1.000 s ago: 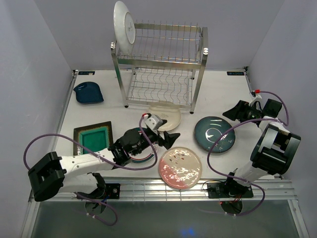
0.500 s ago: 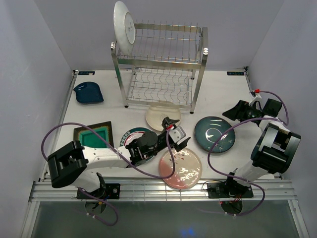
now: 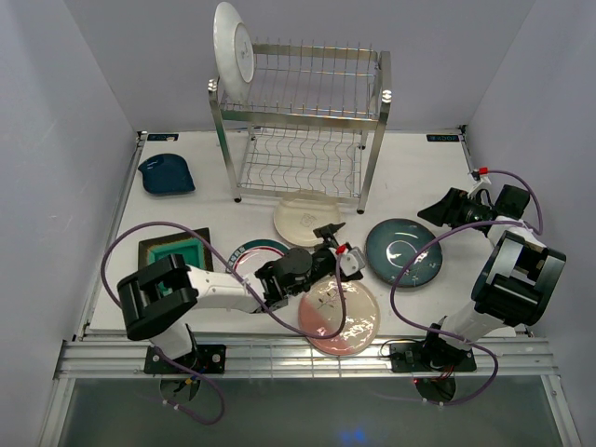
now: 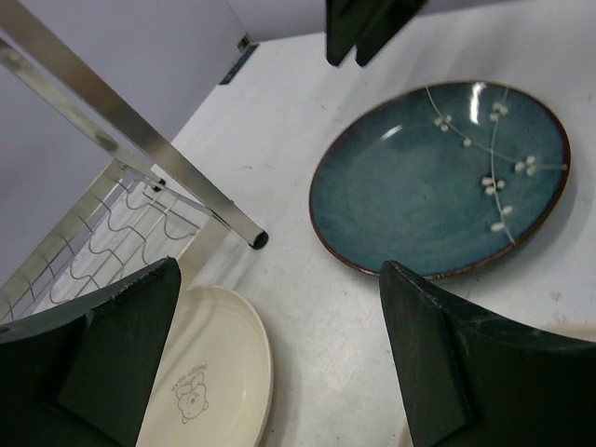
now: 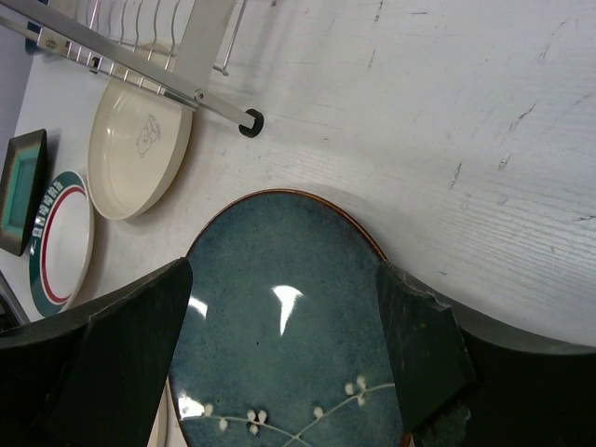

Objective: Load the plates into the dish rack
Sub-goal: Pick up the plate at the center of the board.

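One pale plate (image 3: 233, 51) stands on edge in a slot at the left end of the rack's (image 3: 307, 121) upper tier, so the wires hold it upright. The other six lie flat on the counter (image 3: 419, 172). The blue dish (image 3: 166, 174) is far left and the square plate (image 3: 172, 259) near left. The rimmed plate (image 3: 250, 253) is partly under the left arm. The cream plate (image 3: 298, 216) sits just in front of the rack's feet, the pink plate (image 3: 345, 321) at the near edge, and the teal plate (image 3: 402, 251) to the right.

The left arm stretches across the middle. The left claw (image 3: 335, 247) is spread wide and empty, above the gap between the cream, pink and teal plates. Its wrist view looks straight at the teal plate with the cream rim low on the left, so it seems to be choosing between those two.

The right claw (image 5: 284, 270) also gapes empty, hanging just beyond the teal plate's far edge and angled down at it, probably ready to catch the rim.

A flat plate offers little to pinch, so whichever claw goes in will likely need to come low at the rim and tip the plate up before lifting it. With both claws near the teal plate, they risk crowding each other.
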You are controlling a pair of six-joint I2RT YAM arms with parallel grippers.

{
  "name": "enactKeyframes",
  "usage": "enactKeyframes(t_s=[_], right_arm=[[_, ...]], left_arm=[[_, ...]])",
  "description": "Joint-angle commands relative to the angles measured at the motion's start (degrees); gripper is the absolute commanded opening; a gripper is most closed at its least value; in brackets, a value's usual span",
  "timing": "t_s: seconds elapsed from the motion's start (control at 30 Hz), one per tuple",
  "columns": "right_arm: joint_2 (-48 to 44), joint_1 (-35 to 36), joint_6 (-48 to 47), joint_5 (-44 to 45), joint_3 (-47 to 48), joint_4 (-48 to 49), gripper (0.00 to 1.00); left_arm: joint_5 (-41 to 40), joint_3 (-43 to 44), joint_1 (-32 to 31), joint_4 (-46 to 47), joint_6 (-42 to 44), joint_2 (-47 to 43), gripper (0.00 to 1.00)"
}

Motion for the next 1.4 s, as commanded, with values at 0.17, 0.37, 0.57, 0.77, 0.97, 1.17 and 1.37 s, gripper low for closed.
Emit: enactKeyframes(t_s=[0.17,0.37,0.57,0.77,0.97,1.17,1.37], right_arm=[[0.62,0.2,-0.62,-0.92,2.27,-0.28,0.85],[1.15,0.2,-0.7,-1.36,2.63,-0.63,0.85],[1.24,0.29,-0.79,-1.54,2.71,-0.9,0.85],[1.32,0.2,-0.88,-1.98,2.8,-1.07,0.85],[1.41,0.2,-1.05,-2.24,2.89,-1.25,0.85],[1.5,0.2,-1.23,-2.51,3.07,-1.51,0.85],[1.85,0.2,-1.32,-2.86,3.24,-1.78,0.85]], left_arm=[[1.36,3.47,-4.31,0.75,14.05,6.79,0.98],[-0.58,5.33,-8.26,2.15,26.79,14.42,0.98],[-2.6,6.82,-10.3,6.64,33.32,19.54,0.98],[3.28,10.5,-10.38,-3.81,29.54,17.78,0.98],[6.45,14.55,-10.56,-11.27,27.69,17.87,0.98],[9.26,19.47,-10.56,-19.28,26.19,19.1,0.97],[11.02,22.72,-10.56,-22.89,26.02,21.47,0.96]])
